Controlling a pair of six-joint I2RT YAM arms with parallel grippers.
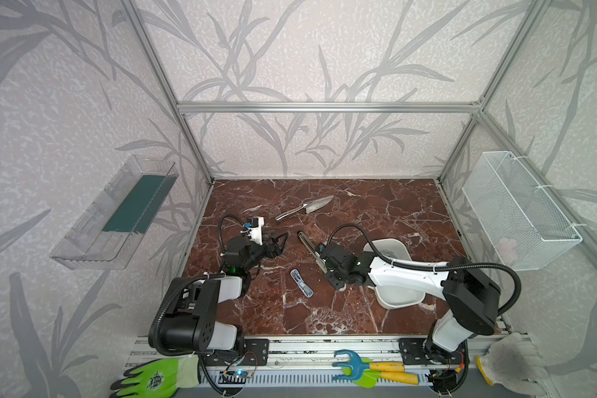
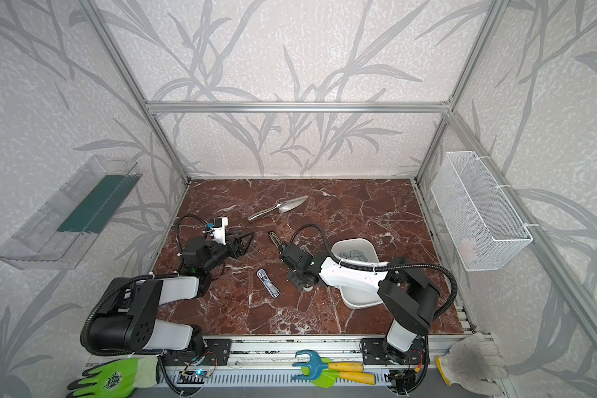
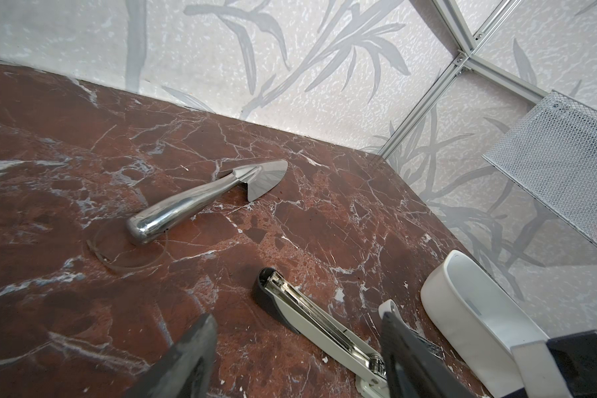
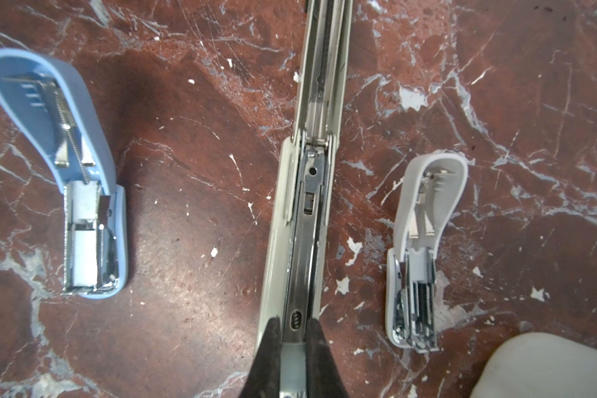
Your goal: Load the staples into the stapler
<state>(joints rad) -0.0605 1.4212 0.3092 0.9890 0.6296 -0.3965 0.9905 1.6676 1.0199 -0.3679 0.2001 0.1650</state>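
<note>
A long cream stapler [image 1: 306, 244] [image 4: 304, 193] lies opened out flat mid-table. My right gripper [image 4: 293, 324] [image 1: 324, 262] hovers right over it. Its fingers are nearly together on a dull grey block that looks like a strip of staples [image 4: 292, 358]. More staples [image 2: 354, 255] lie in the white bin [image 2: 352, 240] behind the right arm. My left gripper [image 3: 297, 344] [image 1: 279, 242] stands open and empty, just left of the stapler's far end. Either side of the long stapler lies a small one, also opened: a blue stapler [image 4: 66, 172] [image 1: 301, 283] and a white stapler [image 4: 421, 248].
A steel trowel [image 1: 307, 207] lies toward the back wall. A wire basket [image 1: 517, 210] hangs on the right wall and a clear shelf [image 1: 118, 213] on the left wall. Gloves [image 1: 156, 377] and plastic garden tools [image 1: 369, 370] lie along the front rail.
</note>
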